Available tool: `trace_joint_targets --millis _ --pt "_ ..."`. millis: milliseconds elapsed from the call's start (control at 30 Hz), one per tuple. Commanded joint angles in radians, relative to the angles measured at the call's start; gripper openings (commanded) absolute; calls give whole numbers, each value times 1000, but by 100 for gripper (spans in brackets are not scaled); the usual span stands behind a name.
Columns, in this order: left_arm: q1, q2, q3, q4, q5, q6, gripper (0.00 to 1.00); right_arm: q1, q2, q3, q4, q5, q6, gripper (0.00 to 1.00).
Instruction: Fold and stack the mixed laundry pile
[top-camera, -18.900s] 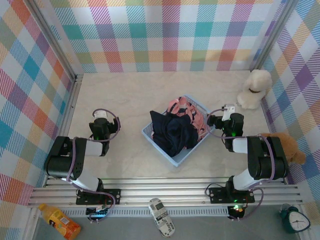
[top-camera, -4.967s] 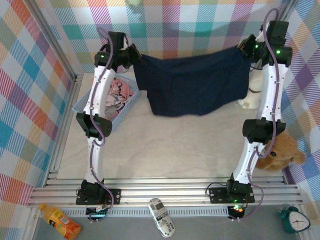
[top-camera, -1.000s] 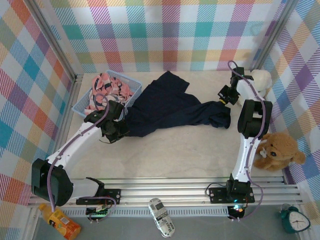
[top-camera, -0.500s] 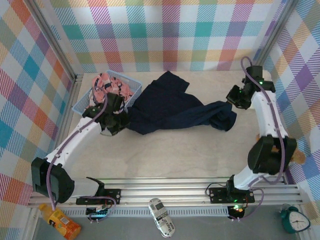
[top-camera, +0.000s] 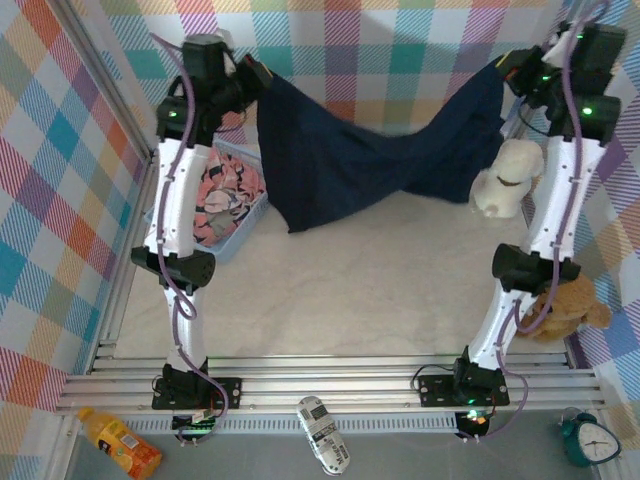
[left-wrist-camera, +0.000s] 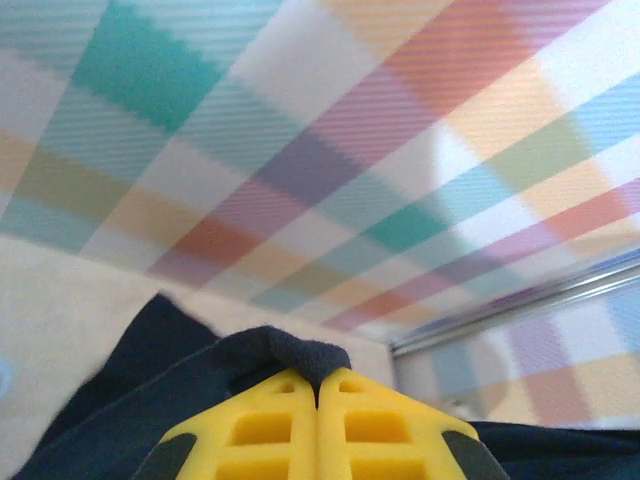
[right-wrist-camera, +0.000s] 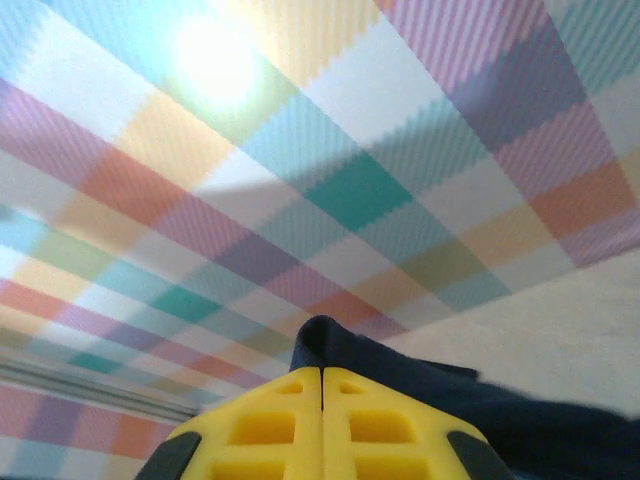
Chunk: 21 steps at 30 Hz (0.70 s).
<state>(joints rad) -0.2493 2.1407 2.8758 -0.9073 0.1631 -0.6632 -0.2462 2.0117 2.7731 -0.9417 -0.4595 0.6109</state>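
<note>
Navy T-shirt (top-camera: 340, 160) hangs stretched, twisted; left fingers (left-wrist-camera: 262, 430), right fingers (right-wrist-camera: 262, 428) clamped on it.

Pastel plaid walls (top-camera: 400, 60) close in a pale, marble-look bench (top-camera: 350, 300) on three sides. Silver metal rails (top-camera: 330, 385) run along its near edge; a bright glare (right-wrist-camera: 210, 55) sits on one wall.

Navy T-shirt (top-camera: 370, 165) (pastel plaid walls (top-camera: 400, 50))
</note>
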Motion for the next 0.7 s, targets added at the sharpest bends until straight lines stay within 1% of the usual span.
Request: trace_joint_targets --millis 0,33,67,167,233,267,333,400,533,600,667 --pt "81 -149 12 83 68 -31 0 -80 -223 -243 306 -202 195 0" --pt "88 -205 -52 114 57 -11 0 -88 -281 -317 341 -203 189 0" --pt "91 -281 -130 155 38 12 0 -93 -332 -357 335 -195 152 0" --pt "91 -470 -355 266 17 49 0 -97 -430 -377 210 -166 13 0" --pt "91 -539 -412 273 25 59 0 -105 -509 -450 196 -160 -9 0" --pt "91 -565 -419 263 38 63 0 -108 -550 -495 201 -157 -9 0" --pt "91 -602 -417 252 64 63 0 -116 -602 -521 179 -153 -8 0" --pt "91 -636 -413 255 80 65 0 -123 -643 -518 158 -140 -15 0" --pt "91 -694 -376 274 77 64 0 -124 -706 -495 135 -104 -16 0" --pt "91 -708 -350 289 85 60 0 -124 -724 -484 137 -94 -21 0" --pt "91 -712 -332 282 85 59 0 -124 -734 -482 113 -54 -38 0"
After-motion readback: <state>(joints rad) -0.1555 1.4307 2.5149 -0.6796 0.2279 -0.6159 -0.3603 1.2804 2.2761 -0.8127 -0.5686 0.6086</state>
